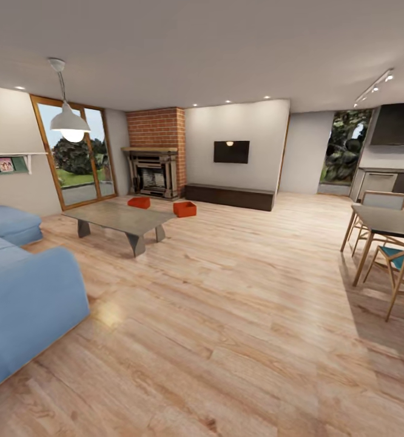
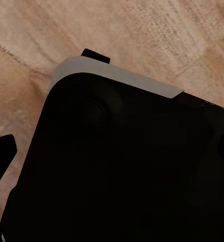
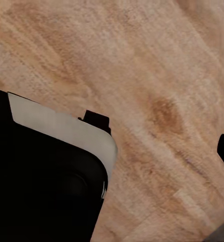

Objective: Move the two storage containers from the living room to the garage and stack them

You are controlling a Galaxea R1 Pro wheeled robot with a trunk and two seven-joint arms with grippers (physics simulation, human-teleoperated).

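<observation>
A living room with a light wood plank floor point(image 1: 226, 315) and cream walls stretches out in the head view, a brick fireplace point(image 1: 155, 164) standing in the far corner beside wood-framed glass doors point(image 1: 74, 152). The two storage containers sit on the planks in front of the fireplace, beyond a low grey coffee table point(image 1: 120, 220). The left container point(image 1: 139, 203) lies partly behind the table's far edge; the right container point(image 1: 184, 209) stands clear of it, near a long dark cabinet point(image 1: 229, 196) under a wall-mounted television point(image 1: 231, 152). Both orange-red bins sit upright with open tops facing up, well apart from each other; at this range their long axes cannot be told for certain. A blue sofa point(image 1: 20, 285) fills the near left, and a dining table with chairs point(image 1: 384, 233) stands at right. Both wrist views look down past dark robot body at plank flooring; dark finger tips show at the edges, but whether the fingers are released or clenched cannot be told.
</observation>
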